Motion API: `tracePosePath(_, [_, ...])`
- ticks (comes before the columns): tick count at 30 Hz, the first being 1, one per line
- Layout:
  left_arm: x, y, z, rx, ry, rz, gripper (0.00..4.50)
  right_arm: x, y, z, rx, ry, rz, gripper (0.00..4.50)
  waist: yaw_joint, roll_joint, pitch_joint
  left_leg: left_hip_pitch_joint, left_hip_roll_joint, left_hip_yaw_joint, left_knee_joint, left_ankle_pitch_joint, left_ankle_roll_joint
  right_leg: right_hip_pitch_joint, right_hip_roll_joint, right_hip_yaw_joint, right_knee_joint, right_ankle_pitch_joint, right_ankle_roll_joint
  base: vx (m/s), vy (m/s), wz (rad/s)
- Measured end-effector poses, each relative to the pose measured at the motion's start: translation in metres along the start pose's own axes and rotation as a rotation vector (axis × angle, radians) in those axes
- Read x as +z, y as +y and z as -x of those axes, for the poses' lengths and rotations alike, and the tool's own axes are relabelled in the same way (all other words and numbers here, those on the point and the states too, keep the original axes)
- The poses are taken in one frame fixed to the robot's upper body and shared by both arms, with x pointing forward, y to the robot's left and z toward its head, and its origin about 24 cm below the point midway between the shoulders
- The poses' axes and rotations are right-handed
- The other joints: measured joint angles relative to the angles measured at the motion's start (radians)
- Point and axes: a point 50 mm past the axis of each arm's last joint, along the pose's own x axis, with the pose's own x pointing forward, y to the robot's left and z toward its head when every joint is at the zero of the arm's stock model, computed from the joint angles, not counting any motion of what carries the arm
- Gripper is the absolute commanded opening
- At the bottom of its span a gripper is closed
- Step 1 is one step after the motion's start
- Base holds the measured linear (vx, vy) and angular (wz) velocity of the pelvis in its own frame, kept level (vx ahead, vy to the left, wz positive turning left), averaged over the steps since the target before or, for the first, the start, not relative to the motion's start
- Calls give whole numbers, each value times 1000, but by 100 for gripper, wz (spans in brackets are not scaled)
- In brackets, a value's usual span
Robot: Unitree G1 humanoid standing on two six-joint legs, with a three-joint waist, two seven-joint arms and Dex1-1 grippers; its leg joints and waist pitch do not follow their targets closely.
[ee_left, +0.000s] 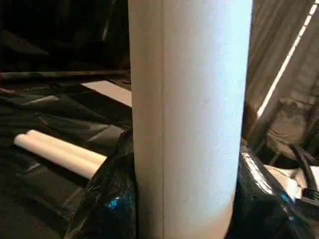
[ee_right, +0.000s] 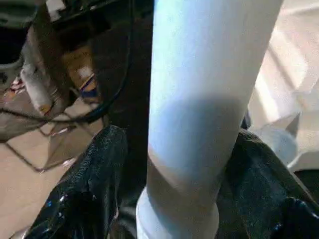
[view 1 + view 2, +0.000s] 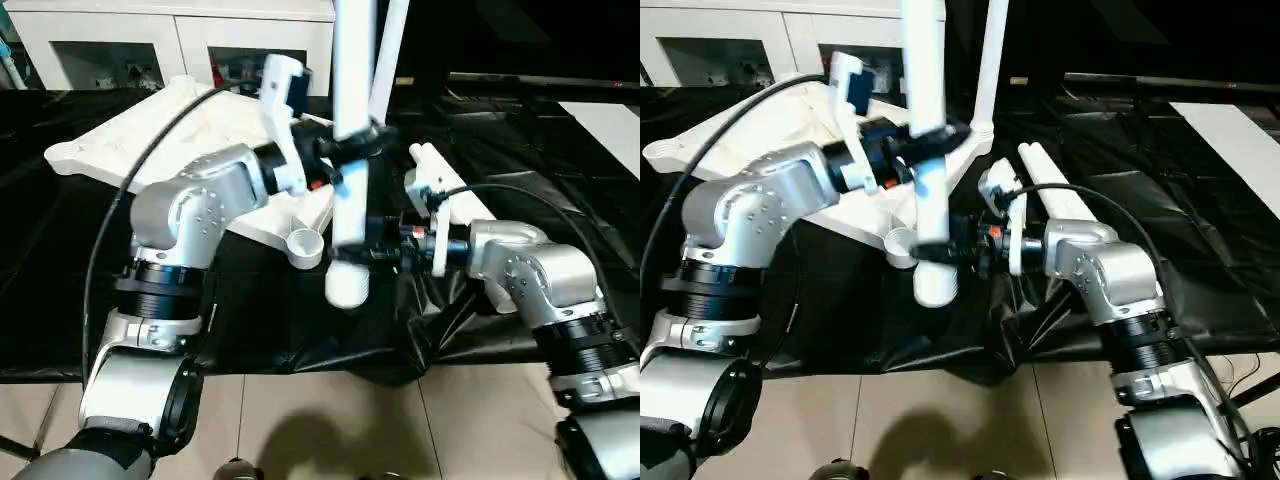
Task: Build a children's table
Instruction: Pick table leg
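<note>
White leg (image 3: 350, 150) upright — long axis vertical, the left gripper's fingers (image 1: 107, 199) pinching it.

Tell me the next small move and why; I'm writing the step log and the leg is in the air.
Probably shift the leg left until its lower end hangs over the open corner socket of the table top. Only the left hand grips it upright beside that socket, not yet inserted.

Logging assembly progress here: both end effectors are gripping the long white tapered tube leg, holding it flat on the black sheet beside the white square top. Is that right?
Not quite. Only the left end effector grips the long white tapered tube leg, and it stands upright in the air, not flat on the black sheet, as the left eye view shows. The white square top is beside it.
</note>
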Motion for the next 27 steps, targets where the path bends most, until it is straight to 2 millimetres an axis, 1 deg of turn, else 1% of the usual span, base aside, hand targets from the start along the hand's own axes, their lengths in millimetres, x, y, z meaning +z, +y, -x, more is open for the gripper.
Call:
tracePosePath(15, [1,-2,1,-45,-1,-7,177,-2,0,-8,31,2,-34,306,1,-1,0,0,0,0,0,0,0,0,0,0,0,0,0,0,0,0])
tracePosePath(23, [6,-10,0,-108,-25,-13,177,-4,0,-12,41,2,-44,306,0,-1,0,0,0,0,0,0,0,0,0,0,1,0,0,0,0,0])
tracePosePath(27, [6,-10,0,-111,-24,-14,177,-5,-1,-12,36,8,-46,306,0,-1,0,0,0,0,0,0,0,0,0,0,1,0,0,0,0,0])
